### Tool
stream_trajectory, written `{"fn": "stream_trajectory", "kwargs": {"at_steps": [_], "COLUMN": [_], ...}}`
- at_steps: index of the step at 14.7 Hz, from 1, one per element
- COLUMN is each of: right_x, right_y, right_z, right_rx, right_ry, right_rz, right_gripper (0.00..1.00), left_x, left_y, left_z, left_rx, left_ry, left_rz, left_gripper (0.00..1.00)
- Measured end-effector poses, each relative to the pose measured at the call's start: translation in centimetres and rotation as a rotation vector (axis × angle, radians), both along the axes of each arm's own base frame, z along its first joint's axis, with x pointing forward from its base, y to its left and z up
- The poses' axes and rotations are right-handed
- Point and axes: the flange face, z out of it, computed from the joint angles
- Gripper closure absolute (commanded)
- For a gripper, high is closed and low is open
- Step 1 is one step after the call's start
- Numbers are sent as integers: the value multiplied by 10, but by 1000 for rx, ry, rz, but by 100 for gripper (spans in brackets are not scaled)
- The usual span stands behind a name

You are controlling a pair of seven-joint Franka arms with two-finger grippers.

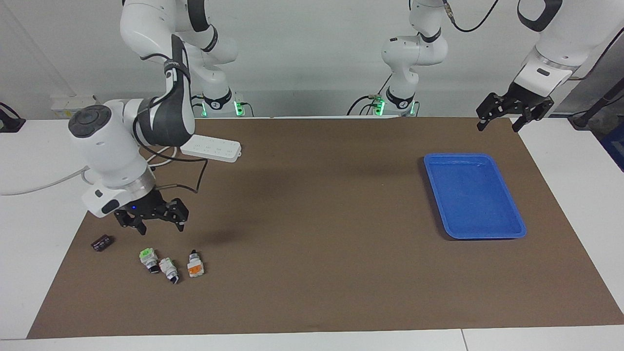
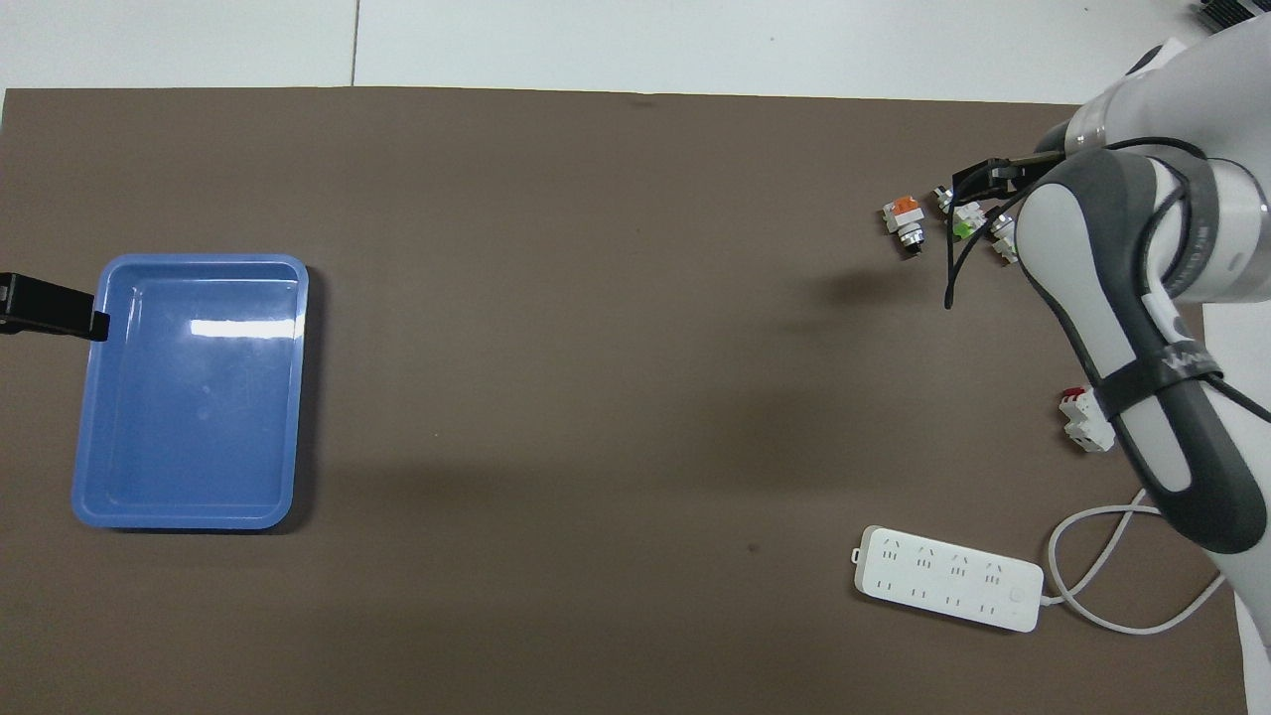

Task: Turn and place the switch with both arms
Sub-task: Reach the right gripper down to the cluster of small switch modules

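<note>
The switch [image 1: 195,266] [image 2: 906,222] lies on the brown mat toward the right arm's end, white-bodied with an orange face and a black knob. My right gripper [image 1: 161,226] [image 2: 978,194] hangs open and empty a little above the mat. It is over the green-capped switch [image 1: 147,257] [image 2: 961,229], beside the task's switch and apart from it. My left gripper [image 1: 498,127] [image 2: 60,310] waits open and empty in the air at the left arm's end, over the edge of the blue tray [image 1: 473,229] [image 2: 189,511].
Another white switch [image 1: 169,269] lies between the green-capped one and the task's switch. A small black part [image 1: 101,242] sits near the mat's edge. A white power strip [image 1: 210,147] [image 2: 948,578] lies near the right arm's base. A white block with a red part [image 2: 1084,415] shows beside the right arm.
</note>
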Motion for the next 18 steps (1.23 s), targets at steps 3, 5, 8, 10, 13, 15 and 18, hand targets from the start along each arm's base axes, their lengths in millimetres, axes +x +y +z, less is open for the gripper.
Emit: {"fn": "stream_trajectory", "kwargs": {"at_steps": [3, 5, 8, 10, 13, 15, 18], "right_x": [16, 21, 25, 26, 27, 30, 33], "right_y": [18, 23, 20, 8, -16, -33, -37], "right_z": [-37, -59, -71, -72, -76, -80, -95], "right_rx": [5, 4, -9, -20, -41, -62, -85], "right_ry": [-16, -11, -12, -13, -17, -43, -54], "right_rz": [24, 33, 89, 132, 208, 274, 367], "right_gripper": [0, 0, 0, 0, 0, 4, 8], "left_x": [0, 0, 0, 0, -1, -1, -3], "left_y": [3, 3, 2, 1, 1, 0, -1], "left_z": [0, 0, 0, -1, -3, -4, -5], "left_rx": [0, 0, 0, 0, 0, 0, -1], "left_ry": [0, 0, 1, 2, 8, 9, 13], "left_rz": [5, 5, 4, 2, 1, -1, -3], "left_gripper": [0, 0, 0, 0, 0, 0, 0]}}
